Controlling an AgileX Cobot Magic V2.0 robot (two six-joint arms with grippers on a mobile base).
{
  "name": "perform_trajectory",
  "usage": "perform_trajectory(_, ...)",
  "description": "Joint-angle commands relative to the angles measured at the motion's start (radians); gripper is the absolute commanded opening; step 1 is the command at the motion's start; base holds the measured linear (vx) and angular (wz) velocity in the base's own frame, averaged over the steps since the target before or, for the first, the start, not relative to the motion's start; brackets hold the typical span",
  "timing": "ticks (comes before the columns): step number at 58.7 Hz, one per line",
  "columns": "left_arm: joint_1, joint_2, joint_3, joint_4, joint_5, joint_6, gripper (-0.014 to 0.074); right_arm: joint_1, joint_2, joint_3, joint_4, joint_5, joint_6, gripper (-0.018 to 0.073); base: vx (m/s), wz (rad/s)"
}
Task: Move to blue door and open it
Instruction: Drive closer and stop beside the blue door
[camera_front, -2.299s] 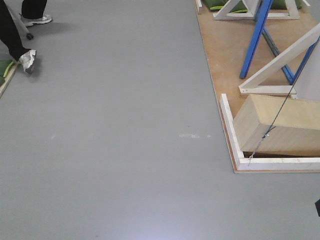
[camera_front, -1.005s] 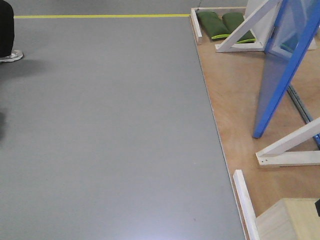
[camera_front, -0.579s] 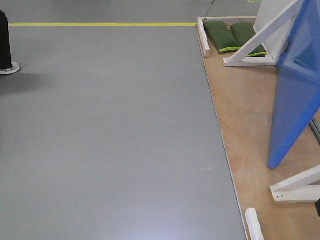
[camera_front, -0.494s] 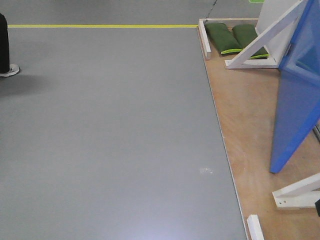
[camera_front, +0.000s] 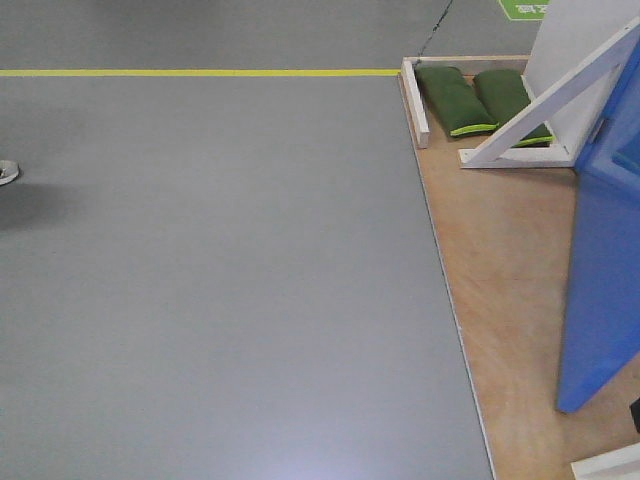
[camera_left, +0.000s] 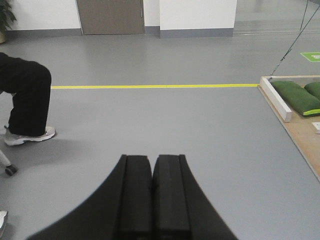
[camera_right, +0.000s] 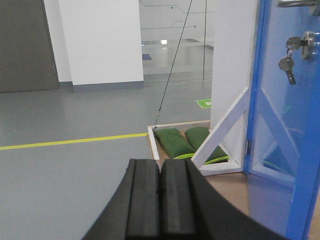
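- Blue door (camera_front: 600, 280) stands at the right edge of the front view, on a plywood platform (camera_front: 500, 300) near green sandbags (camera_front: 455, 100).
- Left wrist view: left gripper (camera_left: 152, 159) fingers pressed together, holding nothing, over grey floor (camera_left: 200, 150).
- Right wrist view: right gripper (camera_right: 160, 163) fingers pressed together, holding nothing; blue door to its right, keys (camera_right: 286, 64) hanging from the lock.

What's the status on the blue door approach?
Shut, empty: left gripper, right gripper. Untouched blue door near right, keys hanging on it. Grey floor ahead bare; person off left.
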Motion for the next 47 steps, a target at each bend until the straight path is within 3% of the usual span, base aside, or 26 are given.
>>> perform_trajectory(1,-0.002,-0.016,-0.027,-0.002,-0.085,-0.007,0.0073,-0.002,-0.016,0.000,-0.004,-0.084,-0.001,0.0008,0.35,-0.03)
perform_trajectory(47,-0.002,-0.016,-0.027,-0.002,-0.085,-0.007,0.0073,-0.002,-0.016,0.000,-0.004,-0.084,-0.001,0.0008,0.23,0.00)
